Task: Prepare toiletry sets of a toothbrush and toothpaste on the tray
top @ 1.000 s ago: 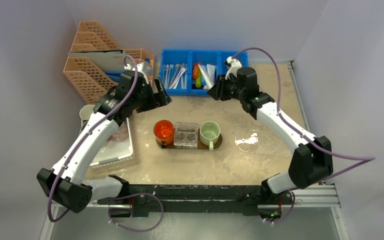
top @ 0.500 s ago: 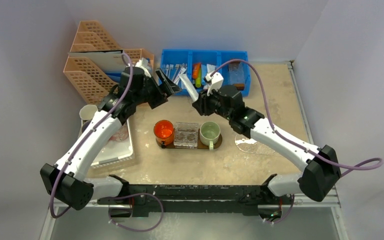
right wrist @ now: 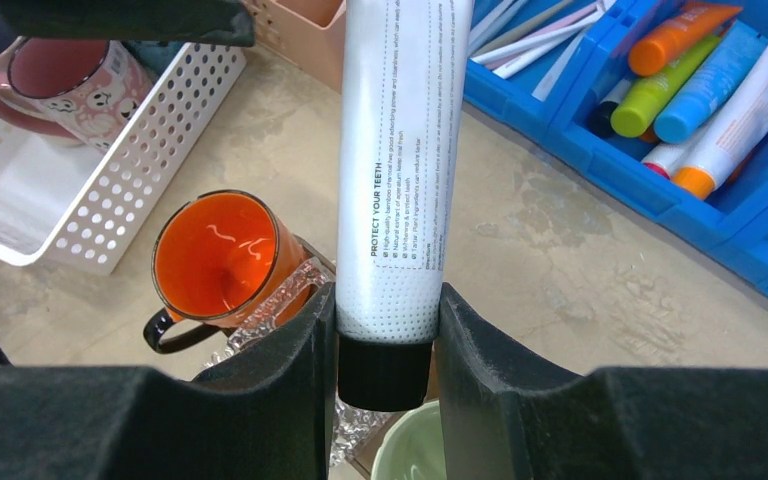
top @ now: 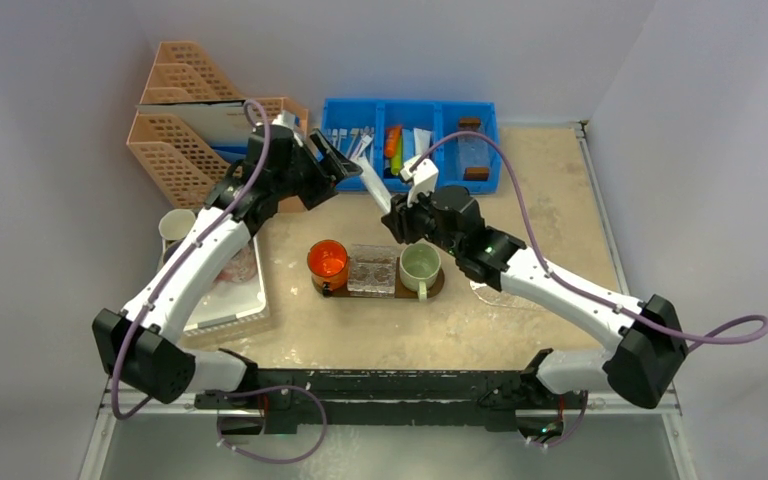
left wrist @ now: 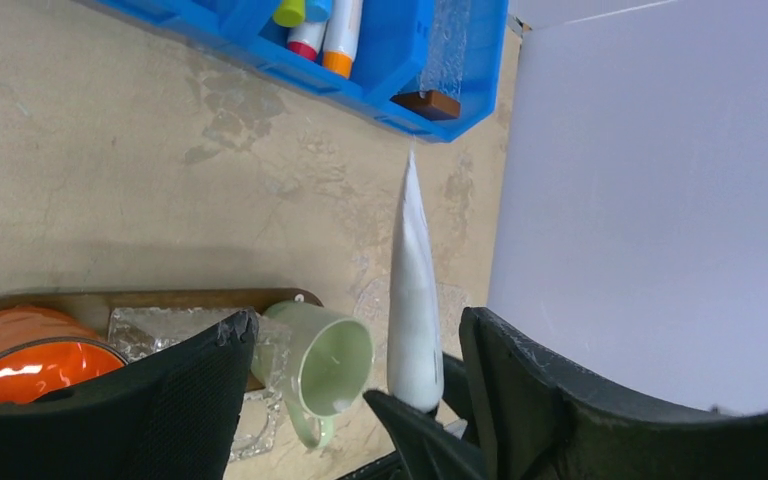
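TOOTHPASTE ALOFT: The right gripper (right wrist: 385,300) grips a white toothpaste tube (right wrist: 400,150) just above its black cap. Both fingers press flat against the tube's sides and hold it in the air near the far edge of the dark brown wooden tray (left wrist: 170,298). The tube's flat crimped end points toward the blue bin (top: 410,102) at the back of the table (top: 550,200), and its cap end is the part nearest the green cup (top: 420,264).

An orange mug (top: 327,260), a clear glass dish (top: 373,270) and the green cup stand in a row on the tray, with the dish between the two. The left gripper (top: 346,166) hovers at the bin's near edge, close to the tube's tip. Its fingers are spread wide and grasp nothing.

Toothbrushes (right wrist: 525,40) lie in one compartment of the bin, and coloured tubes (right wrist: 660,100) in orange, green and blue lie in the next. A white perforated basket (right wrist: 150,150) holding a pink mug (right wrist: 70,80) sits to the left of the tray, and orange file racks (top: 185,130) stand behind it.
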`<state>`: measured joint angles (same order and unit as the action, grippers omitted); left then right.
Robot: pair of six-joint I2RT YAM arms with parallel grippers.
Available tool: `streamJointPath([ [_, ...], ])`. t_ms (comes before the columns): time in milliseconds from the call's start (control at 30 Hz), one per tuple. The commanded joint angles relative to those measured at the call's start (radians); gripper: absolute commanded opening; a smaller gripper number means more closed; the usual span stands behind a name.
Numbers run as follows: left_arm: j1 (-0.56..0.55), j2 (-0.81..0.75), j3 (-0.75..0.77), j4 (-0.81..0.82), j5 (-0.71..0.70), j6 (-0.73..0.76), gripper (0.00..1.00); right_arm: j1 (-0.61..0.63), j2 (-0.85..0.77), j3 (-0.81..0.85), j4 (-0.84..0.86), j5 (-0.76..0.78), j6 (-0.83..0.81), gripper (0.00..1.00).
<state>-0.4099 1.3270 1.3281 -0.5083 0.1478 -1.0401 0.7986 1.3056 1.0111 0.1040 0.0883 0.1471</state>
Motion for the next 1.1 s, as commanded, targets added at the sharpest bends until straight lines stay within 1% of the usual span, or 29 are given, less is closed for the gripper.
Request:
streamJointPath([
  [0,0.032,0.048,0.070,0.040,0.005,-0.024,0.70,0.013,-0.046,0.006,0.069,0.022,-0.048,0.11],
  [200,0.055,0.092,0.093,0.071,0.048,-0.036,0.55,0.020,-0.056,0.001,0.061,0.009,-0.064,0.11],
  [367,0.055,0.118,0.103,0.101,0.129,-0.055,0.49,0.031,-0.054,0.000,0.065,0.011,-0.069,0.11],
  [500,0.054,0.122,0.077,0.136,0.194,-0.098,0.43,0.034,-0.048,0.001,0.074,0.017,-0.072,0.11],
  [600,0.054,0.112,0.062,0.149,0.200,-0.111,0.35,0.036,-0.044,0.003,0.077,0.016,-0.072,0.11],
  [700,0.055,0.105,0.067,0.151,0.195,-0.104,0.25,0.037,-0.040,0.003,0.077,0.014,-0.076,0.11],
  [867,0.056,0.092,0.059,0.182,0.184,-0.066,0.01,0.040,-0.049,-0.009,0.078,0.013,-0.078,0.11],
  [967,0.056,0.079,0.043,0.217,0.186,-0.053,0.00,0.040,-0.059,-0.018,0.074,0.014,-0.078,0.13],
  [1033,0.056,0.073,0.035,0.238,0.193,-0.037,0.00,0.040,-0.063,-0.020,0.065,0.020,-0.079,0.18],
  [1067,0.056,0.071,0.034,0.247,0.200,-0.023,0.00,0.040,-0.062,-0.019,0.058,0.024,-0.078,0.23],
])
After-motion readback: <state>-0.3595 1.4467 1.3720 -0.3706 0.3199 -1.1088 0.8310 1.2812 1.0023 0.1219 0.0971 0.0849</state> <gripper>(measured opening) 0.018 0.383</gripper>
